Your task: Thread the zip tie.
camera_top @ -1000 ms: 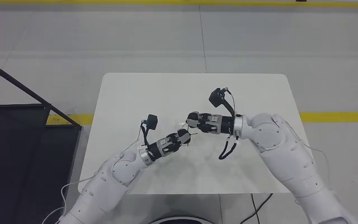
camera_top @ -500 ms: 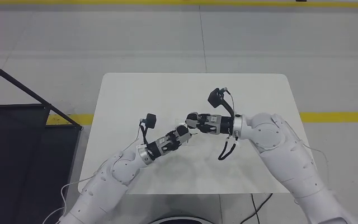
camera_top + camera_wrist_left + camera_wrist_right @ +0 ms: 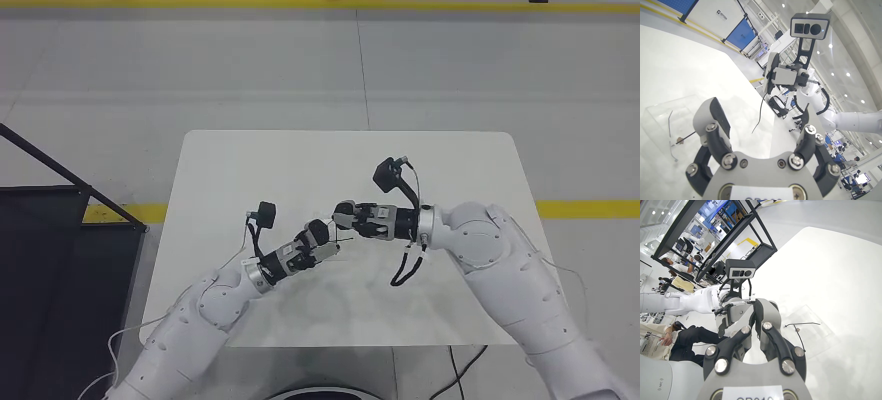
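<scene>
My right gripper (image 3: pixel 343 213) hangs above the middle of the white table (image 3: pixel 450 170), shut on a thin black zip tie (image 3: pixel 759 121) whose free end dangles below it. The left wrist view shows that gripper (image 3: pixel 769 75) farther off, with the strand curving down from it. My left gripper (image 3: pixel 761 105) is open, its fingers spread wide just short of the dangling strand. In the top view the left gripper (image 3: pixel 320 233) sits close beside the right one. From the right wrist view, the right gripper's (image 3: pixel 755 313) fingers are pressed together, with the left gripper (image 3: pixel 725 321) right behind them.
A clear shallow tray (image 3: pixel 821 330) lies on the table below the grippers, holding two more black zip ties (image 3: pixel 802 324). The left wrist view also takes in the tray (image 3: pixel 659 121). A black frame and panel (image 3: pixel 40 240) stand left of the table.
My left gripper has shifted slightly up and away from the table's front edge, and back from the right gripper. The right gripper has barely moved.
</scene>
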Tool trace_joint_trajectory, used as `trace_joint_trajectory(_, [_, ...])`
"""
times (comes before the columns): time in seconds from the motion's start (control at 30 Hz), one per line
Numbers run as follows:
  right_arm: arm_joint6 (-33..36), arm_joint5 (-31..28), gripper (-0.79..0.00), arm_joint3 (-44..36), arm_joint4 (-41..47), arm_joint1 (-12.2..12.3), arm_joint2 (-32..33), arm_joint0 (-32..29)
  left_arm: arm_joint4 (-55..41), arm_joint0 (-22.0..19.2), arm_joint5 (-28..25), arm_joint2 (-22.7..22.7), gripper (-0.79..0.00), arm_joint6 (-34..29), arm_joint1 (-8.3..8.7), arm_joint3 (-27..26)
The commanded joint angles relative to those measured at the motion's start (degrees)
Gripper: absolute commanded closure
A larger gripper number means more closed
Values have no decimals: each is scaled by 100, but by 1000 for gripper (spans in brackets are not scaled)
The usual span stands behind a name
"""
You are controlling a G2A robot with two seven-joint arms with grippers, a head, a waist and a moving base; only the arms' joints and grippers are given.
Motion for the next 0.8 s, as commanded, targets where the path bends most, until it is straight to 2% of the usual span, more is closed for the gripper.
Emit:
trace_joint_trajectory(0.0, [26,6,0,0,9,-2,-3,-1,11,5,-41,-4,-308,25,-7,6])
trace_joint_trajectory(0.1, [61,25,0,14,43,-12,-19,15,30,5,-73,-11,-252,31,-18,16])
trace_joint_trajectory(0.4, [143,-6,0,80,144,-37,-45,54,52,-30,-75,-1,-154,28,-58,46])
trace_joint_trajectory(0.67, [188,-20,0,112,165,-57,-71,79,57,-70,-61,19,-99,10,-96,105])
trace_joint_trajectory(0.77, [206,-25,0,139,177,-63,-75,87,50,-87,-47,20,-15,-1,-108,128])
